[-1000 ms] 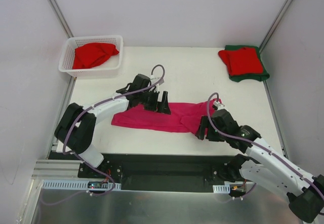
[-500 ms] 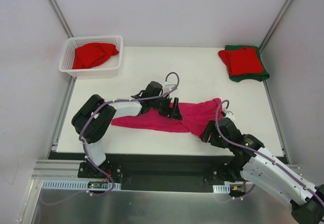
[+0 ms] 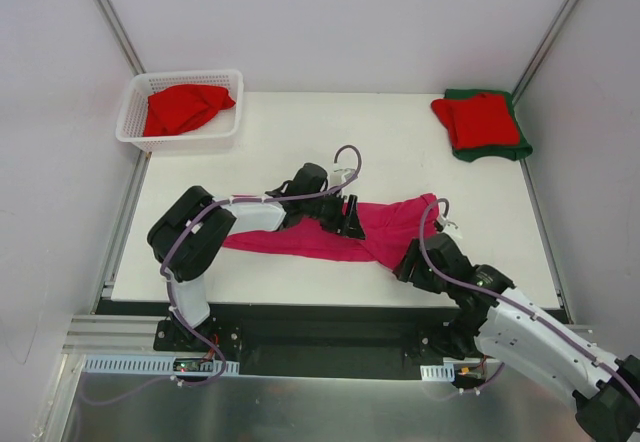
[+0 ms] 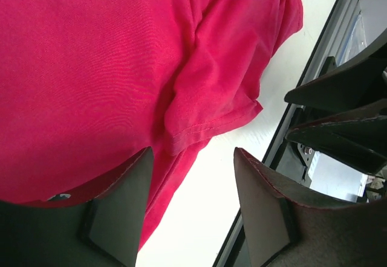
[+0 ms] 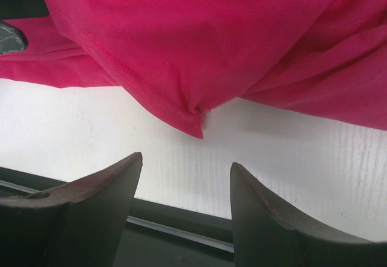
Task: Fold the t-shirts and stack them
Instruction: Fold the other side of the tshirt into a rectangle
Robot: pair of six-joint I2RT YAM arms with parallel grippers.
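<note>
A magenta-pink t-shirt (image 3: 310, 245) lies crumpled in a long strip across the near middle of the white table (image 3: 400, 142). My left gripper (image 3: 349, 221) sits low over the strip's middle, open. In the left wrist view the left gripper (image 4: 192, 158) has one finger (image 4: 118, 212) over the pink t-shirt (image 4: 91, 67) and a hemmed fold edge and bare table in the gap. My right gripper (image 3: 408, 265) stands open at the shirt's near right corner. In its wrist view the right gripper (image 5: 185, 161) holds nothing, and a corner of the pink t-shirt (image 5: 199, 37) lies just ahead.
A white lattice basket (image 3: 135, 102) at the back left holds a red shirt (image 3: 185, 107). At the back right a folded red shirt (image 3: 477, 119) lies on a folded dark green one (image 3: 495, 152). The table's black front rail (image 5: 181, 231) runs near my right fingers.
My left gripper slid right along the pink shirt and its jaws narrowed. My right gripper came down by the shirt's corner, closing slightly.
</note>
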